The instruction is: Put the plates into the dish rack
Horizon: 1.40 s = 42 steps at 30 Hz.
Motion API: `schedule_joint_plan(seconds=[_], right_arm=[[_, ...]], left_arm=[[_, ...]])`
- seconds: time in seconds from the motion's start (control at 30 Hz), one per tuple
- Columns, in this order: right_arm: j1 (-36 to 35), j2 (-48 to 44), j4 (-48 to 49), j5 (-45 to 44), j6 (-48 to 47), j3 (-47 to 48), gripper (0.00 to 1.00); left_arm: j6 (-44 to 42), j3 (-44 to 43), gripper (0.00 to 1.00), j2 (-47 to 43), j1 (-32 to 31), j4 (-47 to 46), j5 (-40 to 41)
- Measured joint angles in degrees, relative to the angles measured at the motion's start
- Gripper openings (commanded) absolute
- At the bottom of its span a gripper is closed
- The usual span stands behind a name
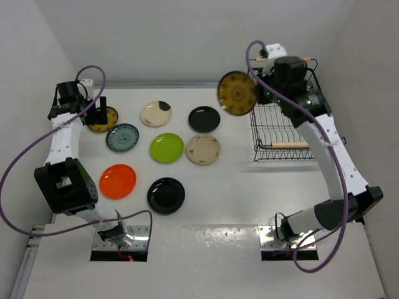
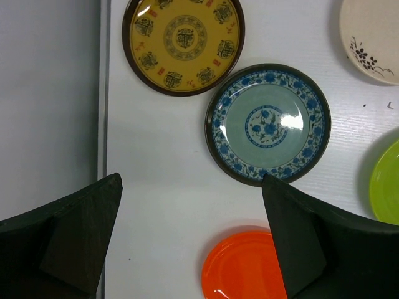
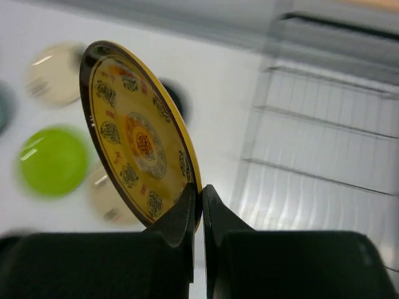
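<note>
My right gripper is shut on the rim of a mustard patterned plate, holding it on edge in the air just left of the black wire dish rack. The rack looks empty. My left gripper is open and empty, hovering above bare table. Just beyond it lie the second mustard plate and the blue-grey plate. The orange plate lies below it.
On the table lie a cream plate with a dark patch, a black plate, the lime green plate, a cream patterned plate and a second black plate. White walls enclose the left, back and right.
</note>
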State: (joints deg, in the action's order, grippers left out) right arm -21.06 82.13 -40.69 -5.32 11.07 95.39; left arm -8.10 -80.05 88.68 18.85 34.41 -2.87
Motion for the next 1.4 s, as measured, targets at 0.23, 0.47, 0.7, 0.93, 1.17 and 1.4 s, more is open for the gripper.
schedule_joint_plan(seconds=[0.23, 0.47, 0.7, 0.93, 1.17, 1.4], right_arm=[[13.4, 8.0, 5.5, -24.3, -11.3, 3.2, 0.0], [19.6, 9.4, 16.4, -35.6, -23.6, -10.4, 0.0], [24.2, 9.4, 22.5, -38.2, -28.4, -23.6, 0.0], [27.3, 9.5, 31.4, -39.8, -29.6, -29.6, 0.0], [27.3, 10.9, 32.7, -38.0, -28.7, -30.7, 0.0], [27.6, 12.2, 34.2, -36.4, -29.6, -31.6, 0.0]], left_arm=[[0.0, -1.4, 0.99, 4.2, 0.0, 0.1, -1.1], [-0.2, -5.8, 0.99, 8.7, 0.3, 0.8, -0.9], [-0.9, -9.4, 0.99, 12.5, 1.1, 0.9, 0.2], [-1.1, -11.1, 0.99, 16.9, 1.4, 1.6, 0.2], [-1.1, -12.0, 0.99, 17.4, 1.6, 2.4, 0.2], [-1.8, -12.6, 0.99, 17.4, 1.9, 2.4, 0.3]])
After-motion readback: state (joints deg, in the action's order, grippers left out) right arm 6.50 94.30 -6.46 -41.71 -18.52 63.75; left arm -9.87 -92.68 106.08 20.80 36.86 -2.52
